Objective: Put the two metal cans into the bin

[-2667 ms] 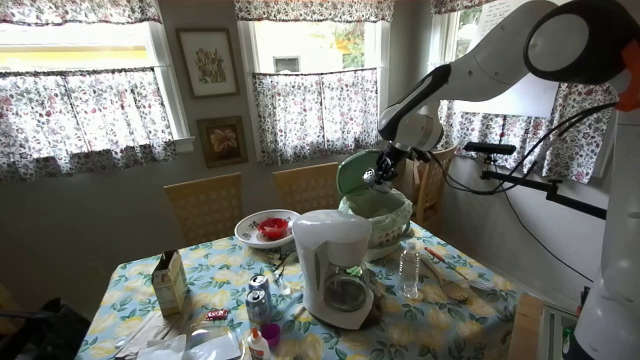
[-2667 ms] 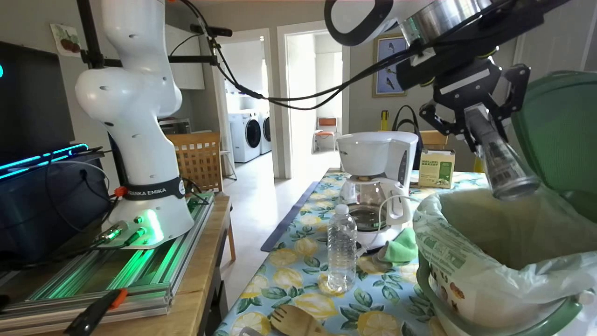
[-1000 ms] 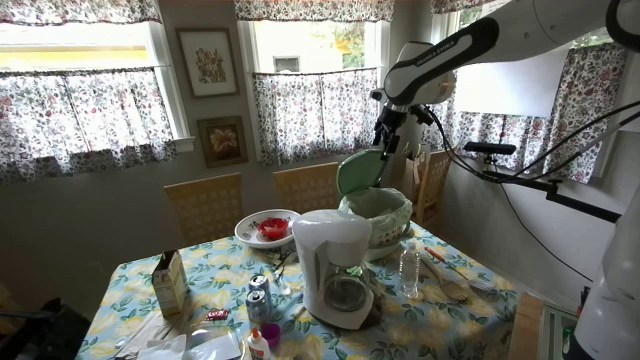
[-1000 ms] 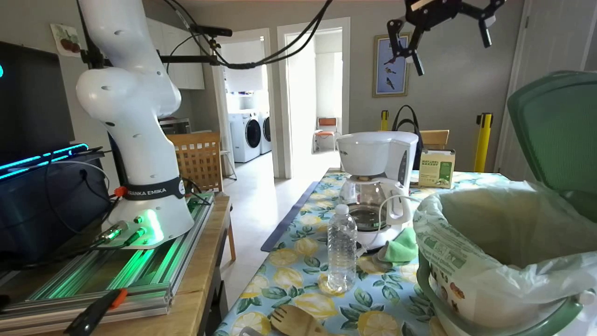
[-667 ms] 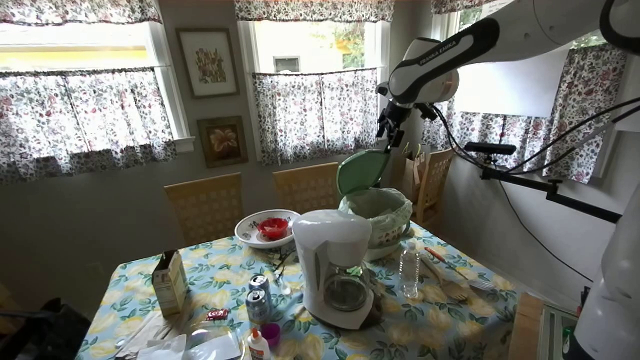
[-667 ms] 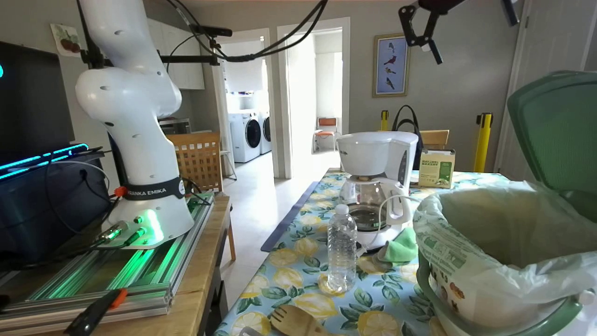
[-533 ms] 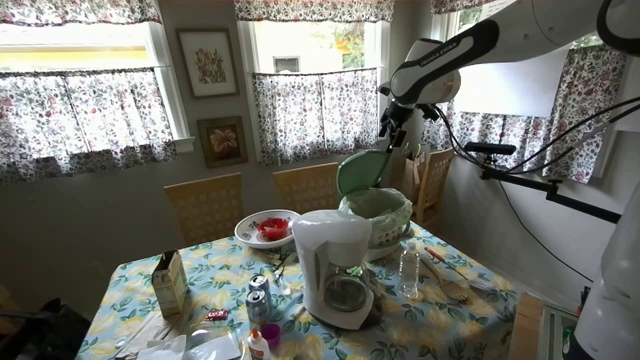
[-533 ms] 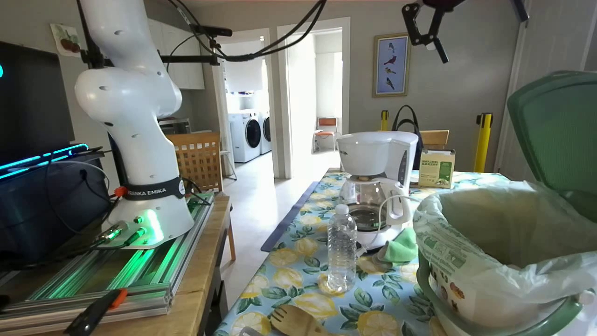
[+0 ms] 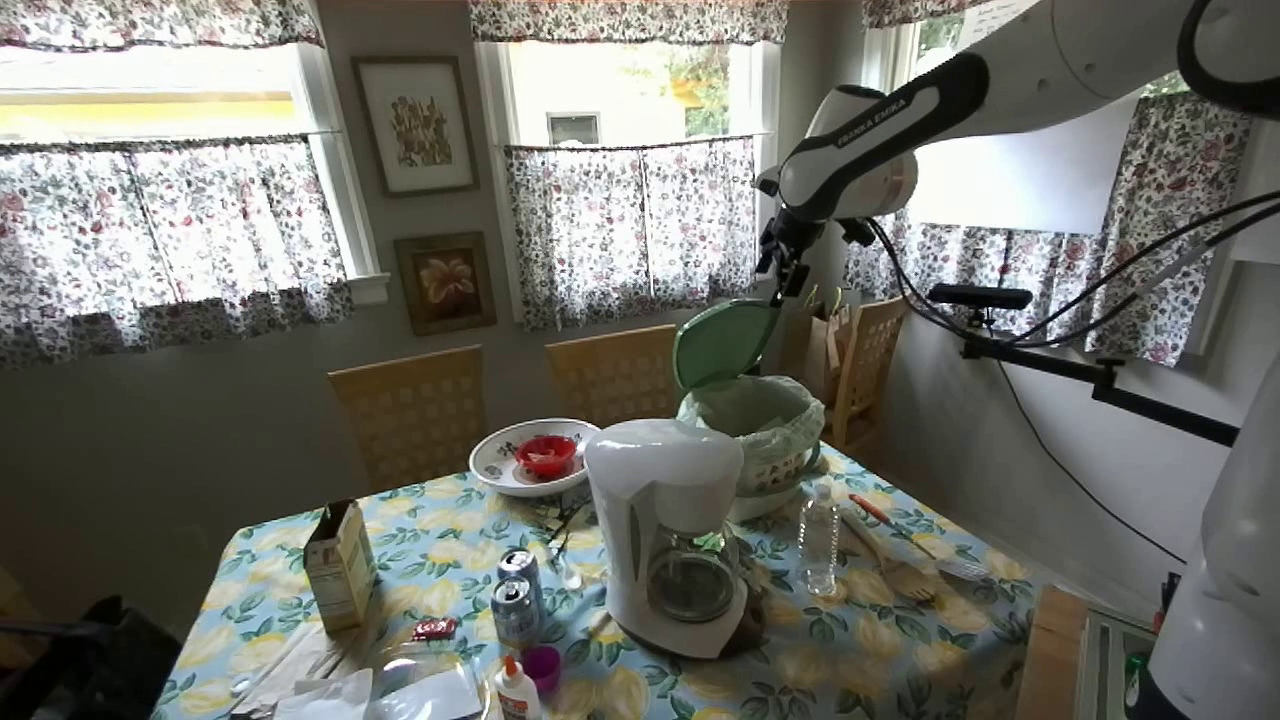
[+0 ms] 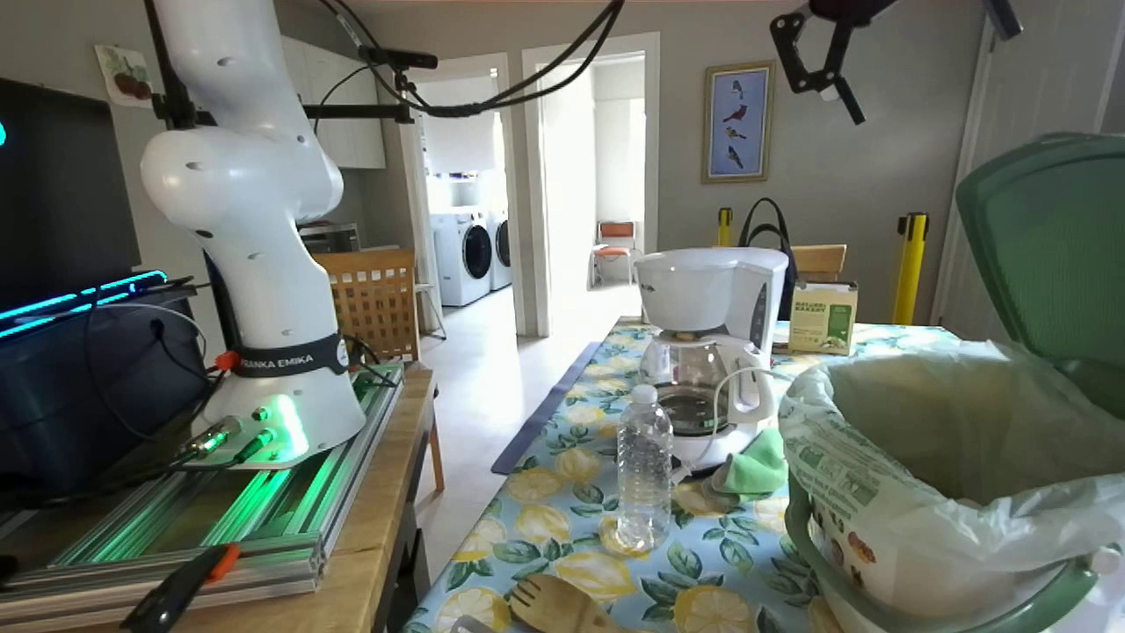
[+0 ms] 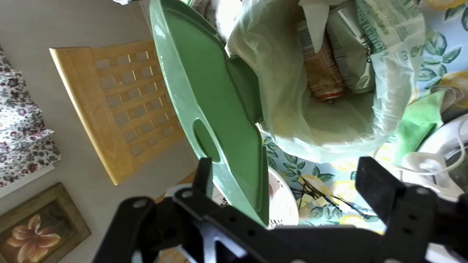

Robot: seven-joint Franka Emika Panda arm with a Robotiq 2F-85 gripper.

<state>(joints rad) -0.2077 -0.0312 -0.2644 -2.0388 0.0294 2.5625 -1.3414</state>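
The two metal cans stand upright on the table in an exterior view: a front can [image 9: 515, 617] partly covers a rear can [image 9: 522, 566]. The bin [image 9: 762, 455], lined with a pale bag, stands beyond the coffee maker, its green lid [image 10: 1046, 255] raised. In the wrist view a reddish-brown cylinder [image 11: 323, 75] and a silvery-green crumpled item [image 11: 349, 47] lie inside the bin's liner [image 11: 325, 148]. My gripper [image 11: 285, 168] hangs above the bin, beside the lid's top, jaws wide apart with nothing between them. Whether a finger touches the lid I cannot tell.
A tall white coffee maker [image 9: 655, 500] stands between the cans and the bin. A clear bottle [image 10: 644, 475], a white bowl [image 9: 490, 470], a carton [image 9: 338, 570], a glue bottle [image 9: 513, 690] and a purple cup [image 9: 542, 668] are on the table.
Earliest, my gripper held a silvery cylinder over the bin; it has since let go, opened and risen. Over the last second it shifted slightly sideways. The standing cans have not moved.
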